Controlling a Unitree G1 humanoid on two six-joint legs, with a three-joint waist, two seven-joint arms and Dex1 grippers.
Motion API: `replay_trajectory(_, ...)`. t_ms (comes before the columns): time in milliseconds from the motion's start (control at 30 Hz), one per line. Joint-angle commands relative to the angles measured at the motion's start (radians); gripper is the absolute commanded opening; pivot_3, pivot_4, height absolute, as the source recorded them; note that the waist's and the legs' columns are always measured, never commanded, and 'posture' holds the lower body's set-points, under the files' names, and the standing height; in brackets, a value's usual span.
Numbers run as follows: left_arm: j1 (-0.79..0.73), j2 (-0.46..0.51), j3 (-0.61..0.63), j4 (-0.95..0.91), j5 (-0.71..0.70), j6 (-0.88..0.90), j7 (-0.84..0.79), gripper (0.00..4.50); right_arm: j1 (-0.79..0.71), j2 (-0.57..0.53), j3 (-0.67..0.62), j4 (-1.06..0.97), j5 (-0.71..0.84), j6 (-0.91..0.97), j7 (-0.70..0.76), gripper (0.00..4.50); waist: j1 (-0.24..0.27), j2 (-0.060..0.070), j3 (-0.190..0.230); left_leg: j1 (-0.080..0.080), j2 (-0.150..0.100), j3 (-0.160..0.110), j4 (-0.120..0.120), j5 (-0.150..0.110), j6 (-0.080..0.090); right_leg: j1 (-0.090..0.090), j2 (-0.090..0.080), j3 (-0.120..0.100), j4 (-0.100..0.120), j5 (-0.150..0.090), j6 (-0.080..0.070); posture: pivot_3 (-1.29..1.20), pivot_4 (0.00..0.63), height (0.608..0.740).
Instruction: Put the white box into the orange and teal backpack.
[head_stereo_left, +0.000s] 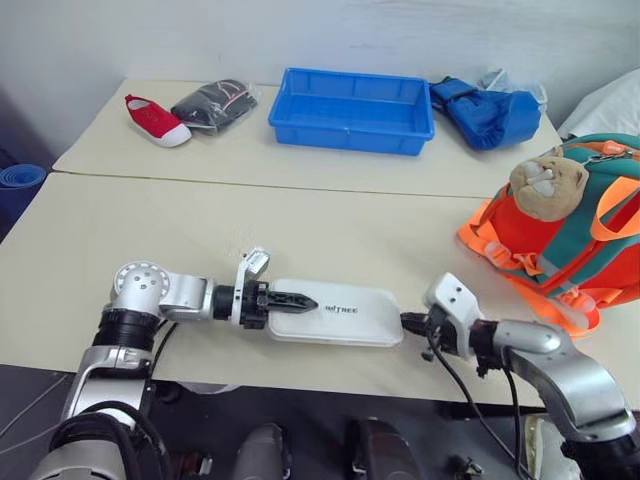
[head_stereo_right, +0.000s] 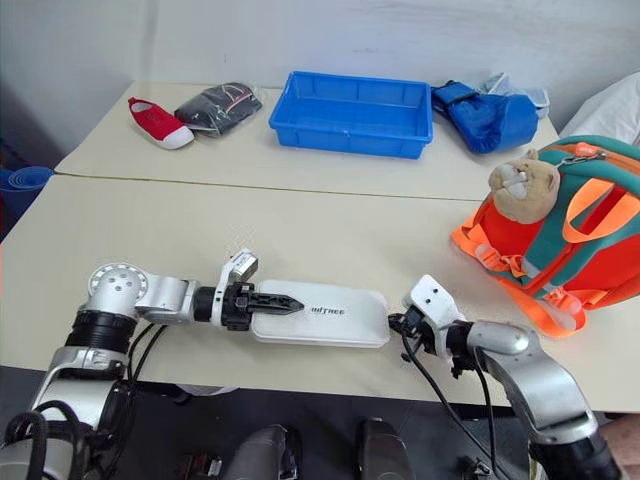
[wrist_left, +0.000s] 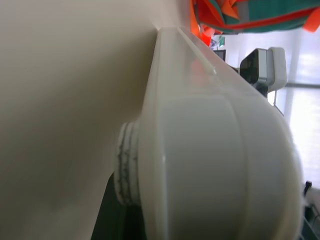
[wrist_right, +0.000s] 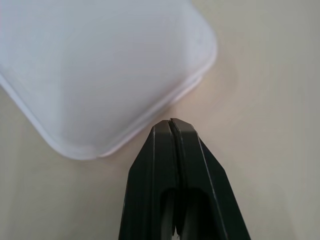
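The white box (head_stereo_left: 345, 312) lies flat near the table's front edge, its dark lettering facing up. My left gripper (head_stereo_left: 300, 299) reaches in from the left. One black finger lies on top of the box's left end, the other is hidden beneath, and the pair is shut on that end. In the left wrist view the box's edge (wrist_left: 210, 150) looms very close. My right gripper (wrist_right: 171, 125) is shut with nothing in it, its tips just off the box's right corner (wrist_right: 100, 70). The orange and teal backpack (head_stereo_left: 560, 240) stands at the right with a tan cat-face charm (head_stereo_left: 545, 185) on it.
Along the table's back stand a blue tray (head_stereo_left: 352, 110), a red shoe (head_stereo_left: 155, 120), a dark wrapped bundle (head_stereo_left: 215, 103) and a blue fabric bag (head_stereo_left: 485, 112). Open tabletop lies between the box and the backpack.
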Motion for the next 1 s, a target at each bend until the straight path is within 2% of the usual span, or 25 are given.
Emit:
replay_trajectory(33,0.034,0.036,0.054,-0.133,0.098,-0.18,-0.217,1.21,0.114,0.036,-0.177,-0.132,0.117,-0.029,-0.009,0.89,0.002,0.0,0.0,0.0,0.0,0.0,0.0,0.0,0.0,0.0,0.0,0.0,0.0,0.0,0.0,0.0,0.15,0.74)
replay_trajectory(133,0.074,0.096,-0.018,-0.284,0.309,-0.495,-0.51,1.21,0.279,0.127,-0.396,-0.213,0.148,-0.102,-0.074,1.81,0.014,0.001,0.0,0.0,0.0,0.0,0.0,0.0,-0.001,0.0,0.0,0.0,0.0,0.0,0.0,0.0,0.15,0.74)
replay_trajectory(200,0.088,0.112,-0.04,-0.324,0.388,-0.619,-0.631,1.21,0.357,0.133,-0.477,-0.221,0.14,-0.155,-0.063,2.44,0.02,0.002,0.001,0.0,0.0,0.001,-0.001,-0.002,-0.003,0.0,0.0,0.0,-0.001,0.0,0.0,0.0,0.15,0.74)
replay_trajectory(300,0.083,0.089,0.002,-0.289,0.466,-0.833,-0.798,1.21,0.515,0.172,-0.616,-0.162,0.086,-0.323,-0.024,3.46,0.027,0.004,0.001,0.001,-0.001,0.004,-0.001,-0.005,-0.004,0.001,0.0,0.002,-0.004,0.0,0.0,0.0,0.15,0.74)
replay_trajectory(400,0.056,0.077,-0.008,-0.232,0.54,-0.955,-0.921,1.21,0.567,0.222,-0.729,-0.055,0.087,-0.533,0.012,4.47,0.025,0.004,0.001,0.001,0.001,0.004,-0.002,-0.004,0.001,0.002,0.002,0.002,-0.006,0.0,0.0,0.0,0.15,0.74)
replay_trajectory(467,0.035,0.07,-0.019,-0.209,0.566,-0.969,-0.948,1.21,0.571,0.224,-0.767,0.002,0.094,-0.596,0.017,4.47,0.018,0.005,0.001,0.001,0.001,0.005,-0.002,-0.004,0.003,0.001,0.001,0.004,-0.006,0.001,0.001,0.0,0.15,0.74)
replay_trajectory(567,0.0,0.052,-0.035,-0.18,0.606,-0.98,-0.973,1.21,0.501,0.189,-0.792,0.068,0.141,-0.628,0.003,4.47,0.009,0.005,0.001,0.002,0.001,0.006,-0.001,-0.004,0.004,0.002,0.001,0.005,-0.006,0.001,0.002,0.0,0.15,0.74)
replay_trajectory(733,-0.026,0.031,-0.07,-0.14,0.67,-1.005,-1.028,1.21,0.295,0.056,-0.703,0.23,0.178,-0.595,0.037,4.47,-0.004,0.005,0.002,0.002,0.001,0.005,-0.001,-0.003,0.006,0.002,0.001,0.006,-0.004,0.001,0.002,0.0,0.15,0.74)
replay_trajectory(867,-0.018,0.037,-0.065,-0.142,0.684,-0.977,-1.027,1.21,0.104,-0.068,-0.562,0.36,0.107,-0.572,0.037,4.47,-0.008,0.006,0.003,0.002,0.0,0.007,0.001,-0.003,0.007,0.0,0.001,0.007,-0.001,0.001,0.002,0.0,0.15,0.74)
replay_trajectory(1000,0.004,0.056,-0.046,-0.151,0.695,-0.966,-1.017,1.21,-0.061,-0.109,-0.477,0.447,0.099,-0.561,0.034,3.56,-0.003,0.007,0.003,0.002,0.001,0.006,0.0,-0.001,0.005,-0.001,0.001,0.006,0.0,0.001,0.002,0.0,0.15,0.74)
